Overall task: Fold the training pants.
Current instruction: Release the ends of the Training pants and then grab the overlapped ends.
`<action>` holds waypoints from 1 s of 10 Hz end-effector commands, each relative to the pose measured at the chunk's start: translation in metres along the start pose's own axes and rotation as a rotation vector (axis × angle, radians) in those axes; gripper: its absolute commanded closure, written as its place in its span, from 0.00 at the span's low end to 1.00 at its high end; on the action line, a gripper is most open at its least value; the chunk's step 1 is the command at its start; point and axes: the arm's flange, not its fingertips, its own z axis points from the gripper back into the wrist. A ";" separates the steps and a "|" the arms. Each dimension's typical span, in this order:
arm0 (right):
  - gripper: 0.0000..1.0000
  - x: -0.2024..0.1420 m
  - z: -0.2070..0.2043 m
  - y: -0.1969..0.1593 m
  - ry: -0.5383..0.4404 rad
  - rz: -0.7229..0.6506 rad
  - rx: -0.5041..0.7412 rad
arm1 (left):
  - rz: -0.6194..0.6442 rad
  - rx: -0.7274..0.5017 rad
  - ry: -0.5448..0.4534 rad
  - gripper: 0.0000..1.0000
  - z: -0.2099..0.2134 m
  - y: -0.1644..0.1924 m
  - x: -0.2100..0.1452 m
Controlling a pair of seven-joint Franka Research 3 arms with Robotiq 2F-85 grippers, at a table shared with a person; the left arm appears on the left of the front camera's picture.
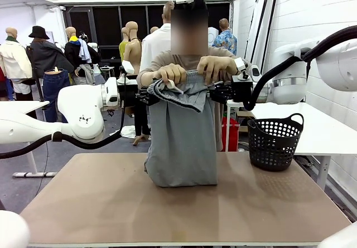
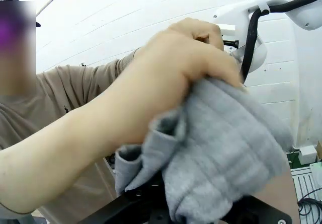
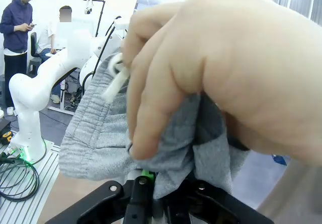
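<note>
The left fingers (image 2: 151,211) and right fingers (image 3: 137,200) are sitting beneath waistband cloth high above the counter (image 1: 83,203). Fabric is covering them; the right ones are clamping it, but I cannot tell whether the left ones are clamping. The training pants (image 1: 184,142) are hanging with their long axis vertical, waistband up and lower end resting on the counter's far middle. A person's hand (image 1: 170,72) and other hand (image 1: 215,67) are gripping the waistband's ends, probably having fed them to the fingers to spread the garment flat. A black basket (image 1: 274,142) is standing at the counter's far right.

I saw the brown table (image 1: 111,203) carrying a black basket (image 1: 275,142) at its far edge; left of the basket, the training pants (image 1: 183,147) rested their lower end on it.
</note>
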 end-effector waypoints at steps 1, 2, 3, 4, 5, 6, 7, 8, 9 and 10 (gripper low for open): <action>1.00 0.002 -0.001 0.000 -0.004 0.000 -0.002 | 0.001 0.021 -0.007 1.00 -0.002 -0.001 0.001; 1.00 0.002 -0.001 0.000 -0.004 0.000 -0.002 | 0.001 0.021 -0.007 1.00 -0.002 -0.001 0.001; 1.00 0.002 -0.001 0.000 -0.004 0.000 -0.002 | 0.001 0.021 -0.007 1.00 -0.002 -0.001 0.001; 1.00 0.002 -0.001 0.000 -0.004 0.000 -0.002 | 0.001 0.021 -0.007 1.00 -0.002 -0.001 0.001; 1.00 0.002 -0.001 0.000 -0.004 0.000 -0.002 | 0.001 0.021 -0.007 1.00 -0.002 -0.001 0.001; 1.00 0.002 -0.001 0.000 -0.004 0.000 -0.002 | 0.001 0.021 -0.007 1.00 -0.002 -0.001 0.001; 1.00 0.002 -0.001 0.000 -0.004 0.000 -0.002 | 0.001 0.021 -0.007 1.00 -0.002 -0.001 0.001; 1.00 0.002 -0.001 0.000 -0.004 0.000 -0.002 | 0.001 0.021 -0.007 1.00 -0.002 -0.001 0.001; 1.00 0.002 -0.001 0.000 -0.004 0.000 -0.002 | 0.001 0.021 -0.007 1.00 -0.002 -0.001 0.001; 1.00 0.002 -0.001 0.000 -0.004 0.000 -0.002 | 0.001 0.021 -0.007 1.00 -0.002 -0.001 0.001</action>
